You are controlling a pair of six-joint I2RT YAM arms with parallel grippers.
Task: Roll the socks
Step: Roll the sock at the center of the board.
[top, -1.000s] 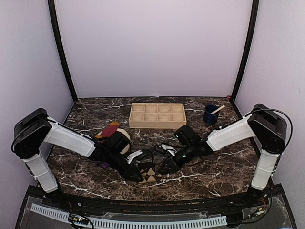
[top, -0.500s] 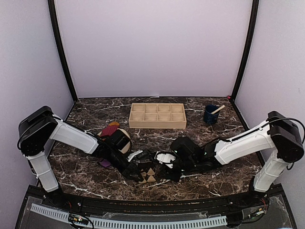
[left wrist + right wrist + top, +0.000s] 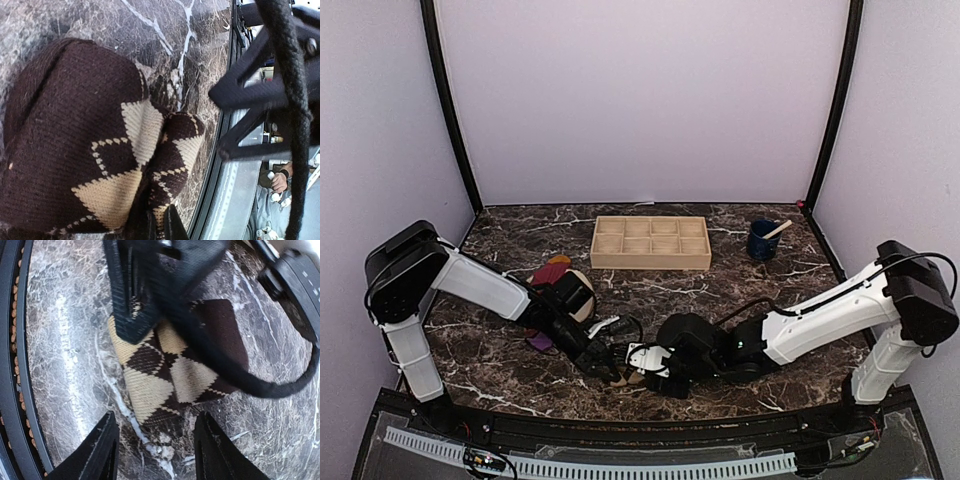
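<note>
1. The dark marble table (image 3: pixel 770 290) fills my overhead view, with both arms reaching in toward its near centre.
2. The right arm (image 3: pixel 820 315) lies low across the table. Its right gripper (image 3: pixel 155 422) has the jaws spread wide, one fingertip (image 3: pixel 107 440) on either side of the sock's near end. I can't tell whether they touch the fabric.
3. The left arm (image 3: pixel 480 285) angles in from the other side. The left gripper (image 3: pixel 160 225) has its jaws drawn narrow on a raised fold of the same sock.
4. A wooden tray (image 3: pixel 651 266) with compartments sits well back at the middle.
5. A beige plate (image 3: pixel 584 290) peeks out from behind the left wrist.
6. The magenta sock (image 3: pixel 544 274), which has orange on it, lies just beside that plate on the left, well apart from both grippers.
7. The argyle sock (image 3: pixel 170 370) lies on the marble near the front edge, between the two grippers. It is brown with tan diamonds and partly folded over itself at one end. From overhead it is almost hidden.
8. A dark blue cup (image 3: pixel 760 243) stands far right at the back with a wooden stick (image 3: pixel 777 229) leaning in it.
</note>
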